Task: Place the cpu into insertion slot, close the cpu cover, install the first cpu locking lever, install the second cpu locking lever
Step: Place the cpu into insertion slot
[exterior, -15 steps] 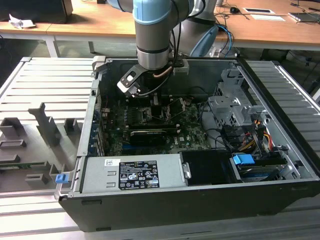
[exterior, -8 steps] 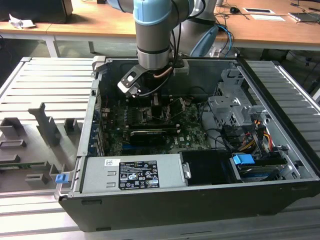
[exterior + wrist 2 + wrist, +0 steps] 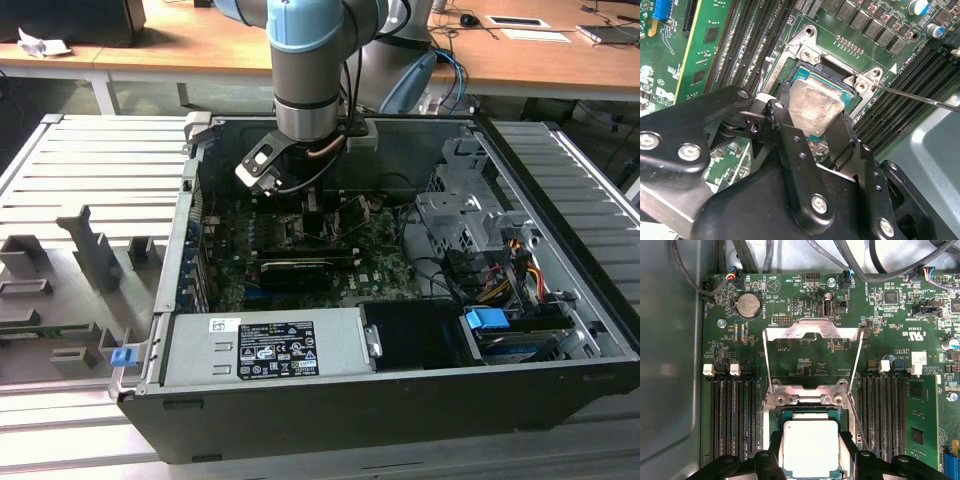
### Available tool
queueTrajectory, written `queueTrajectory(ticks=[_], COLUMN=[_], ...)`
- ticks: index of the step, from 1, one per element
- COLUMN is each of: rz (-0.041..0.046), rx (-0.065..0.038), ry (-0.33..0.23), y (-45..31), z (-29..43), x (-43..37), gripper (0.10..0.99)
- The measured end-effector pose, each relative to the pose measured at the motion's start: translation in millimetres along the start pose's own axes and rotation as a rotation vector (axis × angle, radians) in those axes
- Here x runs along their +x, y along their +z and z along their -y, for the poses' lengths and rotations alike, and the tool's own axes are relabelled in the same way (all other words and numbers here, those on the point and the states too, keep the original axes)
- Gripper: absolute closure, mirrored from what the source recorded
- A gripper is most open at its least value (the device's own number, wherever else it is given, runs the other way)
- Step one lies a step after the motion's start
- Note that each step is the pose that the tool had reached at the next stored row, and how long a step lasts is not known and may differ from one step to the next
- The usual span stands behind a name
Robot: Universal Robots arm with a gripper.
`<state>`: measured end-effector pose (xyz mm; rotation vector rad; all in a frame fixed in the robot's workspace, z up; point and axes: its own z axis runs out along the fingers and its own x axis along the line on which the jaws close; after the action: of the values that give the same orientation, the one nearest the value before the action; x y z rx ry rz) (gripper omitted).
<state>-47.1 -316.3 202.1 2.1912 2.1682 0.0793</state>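
You're pinching the cpu [image 3: 811, 440] in the gripper [image 3: 811, 456] right over the insertion slot [image 3: 810, 413]; the cpu cover [image 3: 812, 330] is standing open, so three steps are waiting.

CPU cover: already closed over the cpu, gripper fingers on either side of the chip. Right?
Not closed. The first wrist view shows the cpu cover standing open, lifted off the insertion slot. The gripper does have a finger on either side of the cpu.
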Motion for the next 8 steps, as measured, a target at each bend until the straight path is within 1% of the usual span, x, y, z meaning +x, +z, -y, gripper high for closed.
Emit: queueTrajectory(ticks=[3,4,8], rz=[0.0000,0.0002,0.0000], rx=[0.000,0.000,0.000], ry=[0.000,0.000,0.000], y=[0.4,0.4,-0.1], z=[0.0,0.0,0.0], x=[0.0,0.0,0.1], gripper=[0.541,0.478,0.478])
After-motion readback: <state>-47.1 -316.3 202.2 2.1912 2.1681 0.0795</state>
